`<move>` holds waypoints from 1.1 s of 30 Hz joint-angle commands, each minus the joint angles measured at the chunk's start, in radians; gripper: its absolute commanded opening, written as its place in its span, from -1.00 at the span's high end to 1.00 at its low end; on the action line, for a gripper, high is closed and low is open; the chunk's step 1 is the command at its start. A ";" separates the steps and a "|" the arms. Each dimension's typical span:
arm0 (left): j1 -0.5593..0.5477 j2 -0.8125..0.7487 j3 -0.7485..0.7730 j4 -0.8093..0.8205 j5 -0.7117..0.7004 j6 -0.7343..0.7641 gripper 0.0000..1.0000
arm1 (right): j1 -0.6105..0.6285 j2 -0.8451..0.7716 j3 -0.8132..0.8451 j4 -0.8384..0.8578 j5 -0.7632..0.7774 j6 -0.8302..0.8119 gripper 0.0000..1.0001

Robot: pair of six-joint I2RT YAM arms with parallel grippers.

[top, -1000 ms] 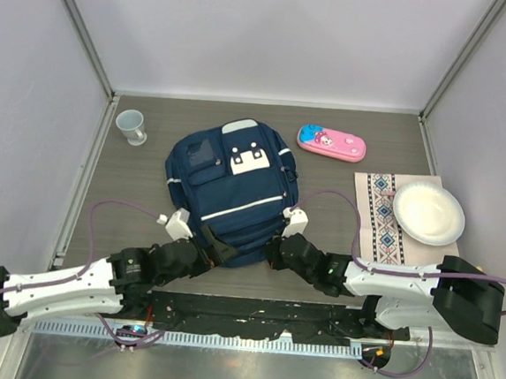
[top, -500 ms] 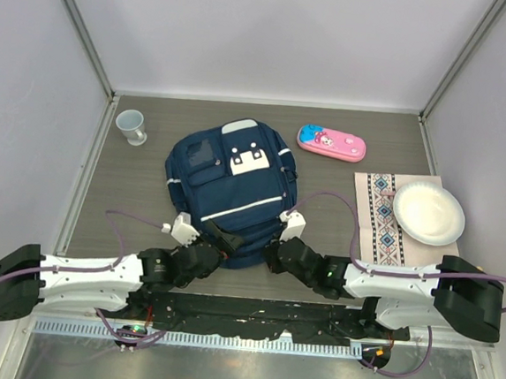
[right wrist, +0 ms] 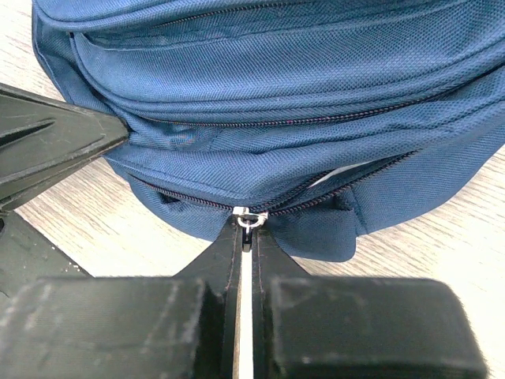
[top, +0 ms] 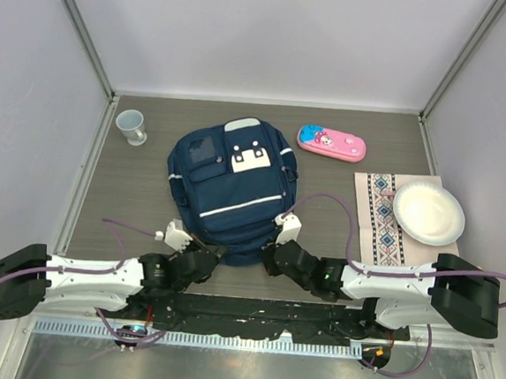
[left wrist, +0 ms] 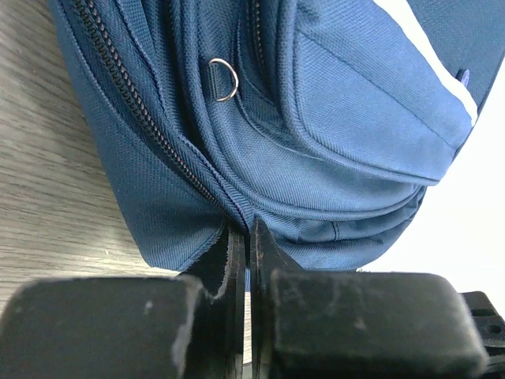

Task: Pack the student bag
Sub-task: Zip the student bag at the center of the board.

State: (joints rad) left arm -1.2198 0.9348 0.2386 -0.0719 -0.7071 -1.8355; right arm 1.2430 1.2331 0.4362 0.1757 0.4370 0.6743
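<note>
Well, from above, the bag (top: 231,183) lies flat mid-table (top: 128,196), front side up, its top to the far side. It carries a white patch (top: 249,160) with dark dots and a white stripe, but the marks are too small to read. Both arms reach in low from the near side. The left gripper (top: 215,254) meets the bag's near edge left of centre, and the right gripper (top: 267,255) meets it right of centre. A cup (top: 132,127) stands far left. A pink case (top: 331,142) with a cartoon print lies far right, any lettering too small to read. A plate (top: 428,214) sits on a patterned mat (top: 381,223) at the right.

Over on the left wrist view, the left gripper (left wrist: 246,230) has its fingers pressed together on the bag's (left wrist: 347,126) bottom edge, nipping the fabric right where the zip (left wrist: 130,95) runs down to them. A metal D-ring (left wrist: 224,79) hangs higher up and the stripe (left wrist: 426,59) crosses the upper right. I can read no label.

Then on the right wrist view, the right gripper (right wrist: 247,235) is closed on the small metal pull (right wrist: 249,218) at the bag's (right wrist: 276,79) lowest zip. To the right of the pull the zip gapes a little, showing something pale inside. The left gripper's black fingers (right wrist: 55,150) touch the bag at the left.
</note>
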 commanded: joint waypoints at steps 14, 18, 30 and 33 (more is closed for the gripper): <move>0.088 -0.427 0.050 -0.564 -0.173 0.223 1.00 | -0.143 -0.106 0.001 -0.147 0.131 0.053 0.99; 0.109 -0.487 0.062 -0.598 -0.170 0.286 1.00 | -0.223 -0.132 -0.010 -0.165 0.095 0.036 0.99; 0.126 -0.458 0.197 -0.568 -0.092 0.527 -0.55 | -0.238 -0.113 -0.048 -0.065 -0.029 0.034 0.99; 0.126 -0.390 0.275 -0.548 -0.080 0.628 -0.78 | -0.237 -0.118 -0.062 -0.050 -0.032 0.042 0.98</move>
State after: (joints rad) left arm -1.0969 0.4808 0.3977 -0.6331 -0.7513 -1.3708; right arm 1.0073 1.1236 0.3878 0.0986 0.3813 0.7238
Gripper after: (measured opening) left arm 0.847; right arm 0.061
